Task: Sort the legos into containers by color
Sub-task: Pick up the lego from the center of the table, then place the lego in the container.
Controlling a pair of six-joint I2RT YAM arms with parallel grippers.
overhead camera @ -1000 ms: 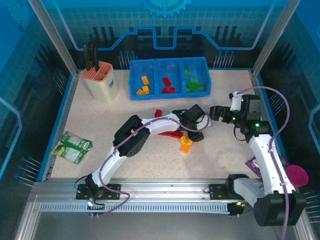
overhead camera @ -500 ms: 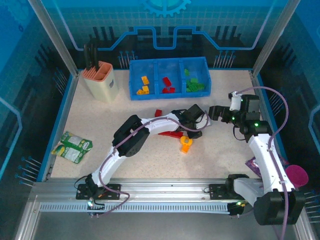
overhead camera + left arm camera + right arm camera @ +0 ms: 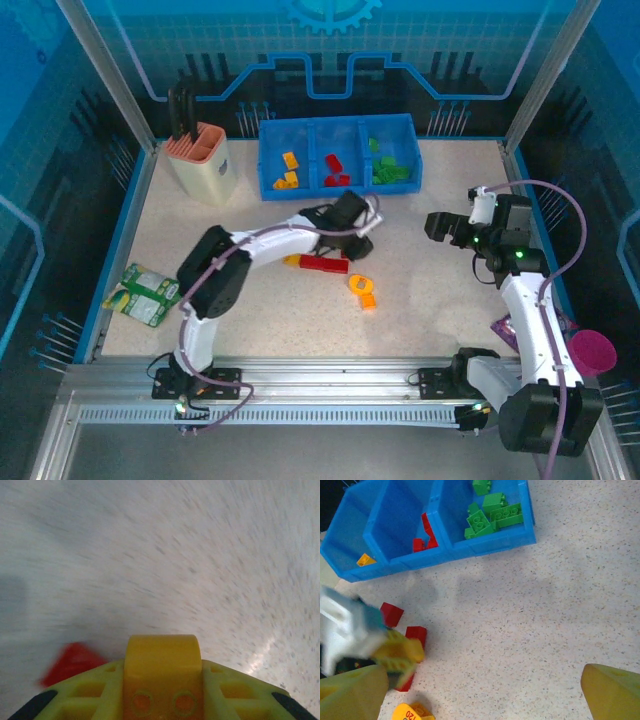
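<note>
Left gripper [image 3: 358, 228] swung left, seemingly gripping lego [image 3: 162, 662].

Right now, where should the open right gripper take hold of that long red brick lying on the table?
Probably around its middle, from straight above, jaws across the narrow width. The long red brick lies flat with both long sides bare, while an orange brick sits at its left end in the top view.

My left arm [image 3: 260, 245] folds at the elbow and stretches rightward, left jaws clamped on a yellow brick [image 3: 162, 660], while my right arm [image 3: 525, 300] stands upright, wrist turned leftward, right jaws spread wide, holding nothing.
</note>
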